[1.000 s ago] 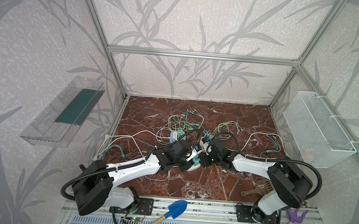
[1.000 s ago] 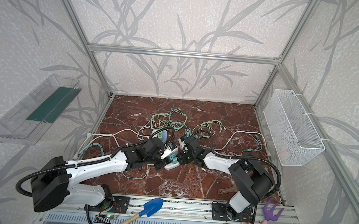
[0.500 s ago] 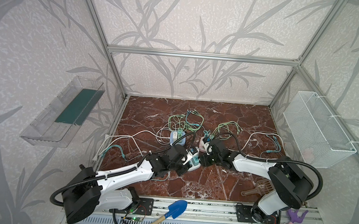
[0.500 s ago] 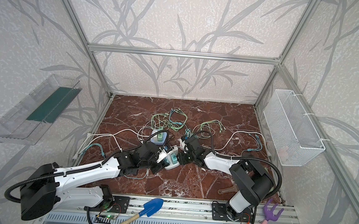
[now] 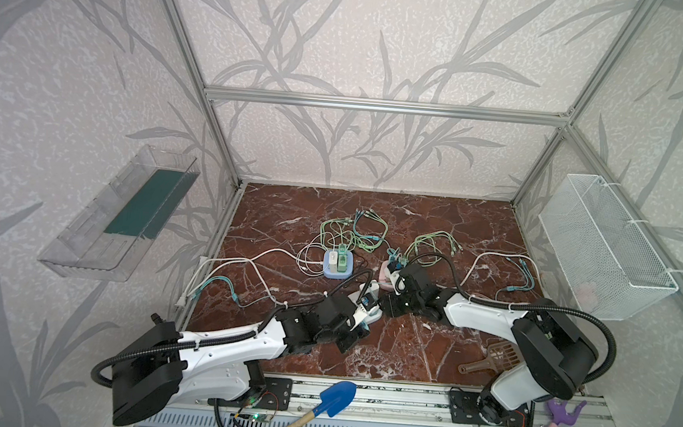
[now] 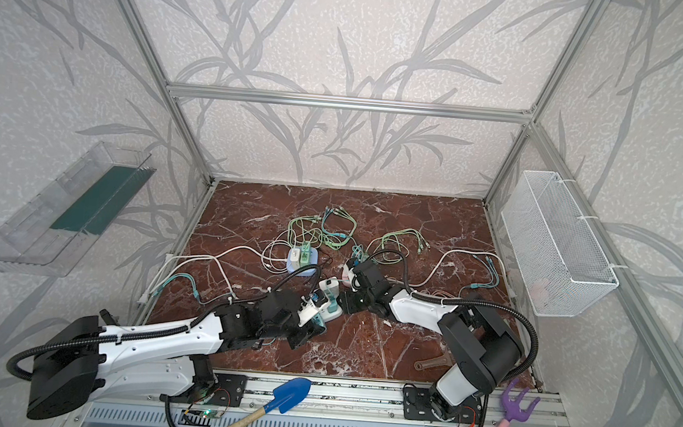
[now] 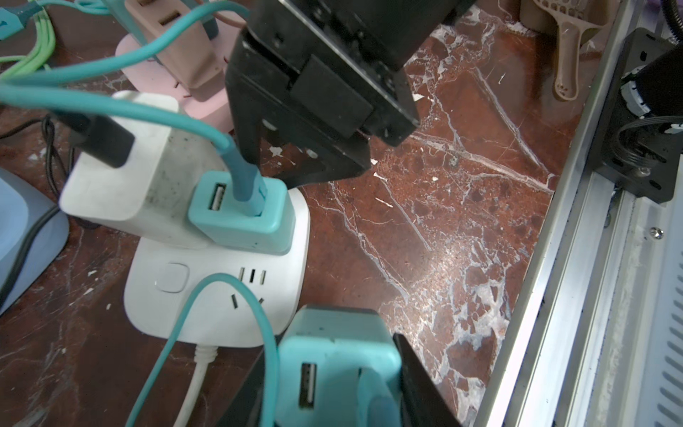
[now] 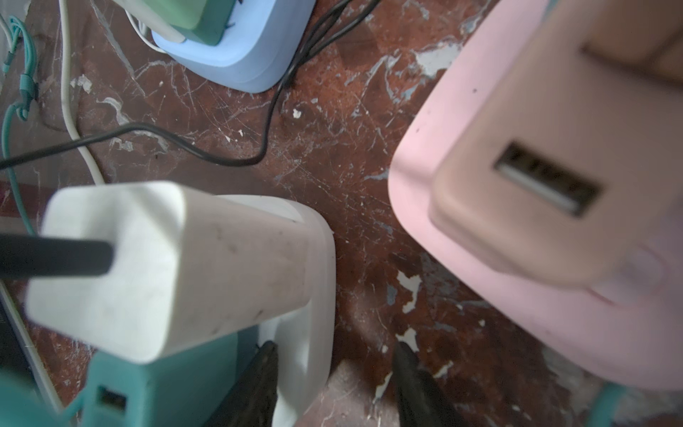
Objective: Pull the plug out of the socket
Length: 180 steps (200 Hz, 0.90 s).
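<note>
The plug (image 7: 336,369), a teal adapter, sits on the near side of the socket (image 7: 218,292) in the left wrist view, above the socket's front edge. The left tool (image 7: 330,347) pinches it, one black finger on each side wall. The socket slots nearest the plug are empty, so the plug appears to be out. Its pins are hidden, so full clearance is not confirmed.

Step in hand, by judgement: withdrawal, at or near its end. The next move calls for drawing the plug farther from the socket along the plug's own axis. Its teal cable (image 7: 236,292) loops across the socket face and must not snag.

Orientation: the USB face of the plug points back along the left tool, and the pin end points away, toward the socket side. The long axis runs from USB face to pins, in line with the fingers. The exact tilt cannot be read.

The right tool (image 8: 334,347) stands at the far corner of the socket. Its fingers are spread with bare table (image 7: 425,222) between them, and they pinch nothing.

A second teal adapter (image 7: 240,214) and a white adapter (image 7: 140,173) stand seated in the socket. A pink socket (image 8: 480,277) and a blue socket (image 8: 244,63) lie beyond the socket.
</note>
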Motion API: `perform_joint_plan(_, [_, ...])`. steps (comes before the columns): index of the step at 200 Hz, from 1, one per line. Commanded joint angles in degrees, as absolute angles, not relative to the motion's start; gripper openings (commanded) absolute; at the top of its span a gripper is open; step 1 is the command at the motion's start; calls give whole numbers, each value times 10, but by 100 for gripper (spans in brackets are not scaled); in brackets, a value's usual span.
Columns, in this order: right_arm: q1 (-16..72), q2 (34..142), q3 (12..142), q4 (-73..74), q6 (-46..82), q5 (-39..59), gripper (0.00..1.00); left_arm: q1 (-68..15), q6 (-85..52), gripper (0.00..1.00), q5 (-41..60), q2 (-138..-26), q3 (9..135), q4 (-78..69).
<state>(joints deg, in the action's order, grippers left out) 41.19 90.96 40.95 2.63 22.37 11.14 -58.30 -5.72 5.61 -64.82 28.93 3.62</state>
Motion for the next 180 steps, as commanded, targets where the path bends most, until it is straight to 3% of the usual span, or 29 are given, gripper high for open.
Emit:
perform_joint_plan(1, [407,928,389,-44,216,85,51,-594,-81,17,38,-653,279,-25])
perform_joint_plan(180, [407,922,384,-51,214,84,51,-636,-107,21,-26,-736,219,-148])
